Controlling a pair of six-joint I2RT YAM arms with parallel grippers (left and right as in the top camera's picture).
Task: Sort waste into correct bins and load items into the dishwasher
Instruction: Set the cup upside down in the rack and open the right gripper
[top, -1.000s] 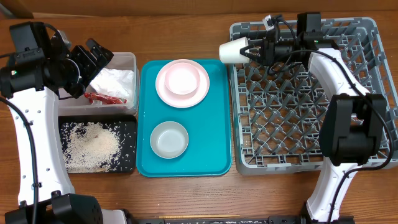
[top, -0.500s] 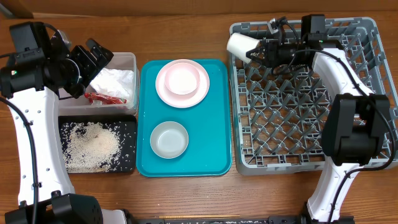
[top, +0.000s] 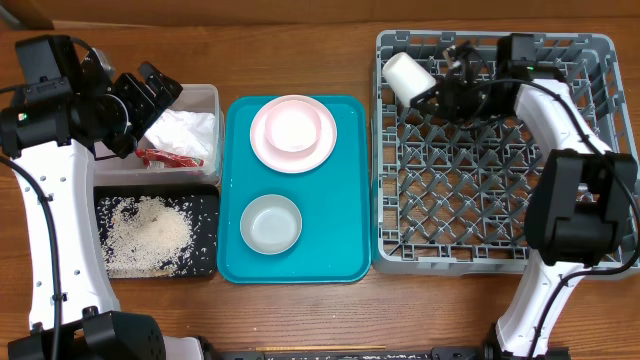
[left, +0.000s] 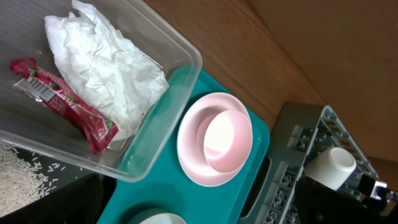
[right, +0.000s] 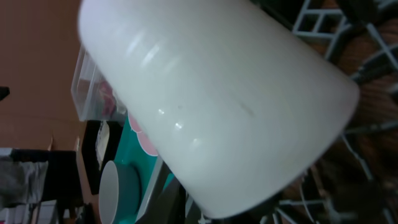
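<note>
Loading of the dishwasher was the step in hand. The right gripper (top: 430, 93) held the small white cup (top: 407, 75) tilted on its side over the far corner of the grey dish rack (top: 450, 262), on the side toward the teal tray (top: 345, 200). Its fingers were starting to open on the cup, though the wrist view was filled by the cup's wall and showed no pads; whether the cup already touched a peg could not be told.

The left gripper (top: 150, 92) hovered over the far edge of the clear tub (top: 207, 95); its fingers stood wide apart. In the tub lay the crumpled napkin (top: 188, 130) and the red wrapper (top: 170, 158); the rice grains (top: 145, 235) were spread in the black tray (top: 207, 200) just beside it, so the waste looked sorted.

On the teal tray the pink bowl (top: 293, 125) sat in the pink plate (top: 262, 148), and the grey-white bowl (top: 272, 222) lay nearer; all three waited for the rack. No chopsticks showed in any view.

The next move probably called for turning the cup mouth-down and lowering it between the pegs before letting go fully; released while tilted, it could roll across the lattice.
</note>
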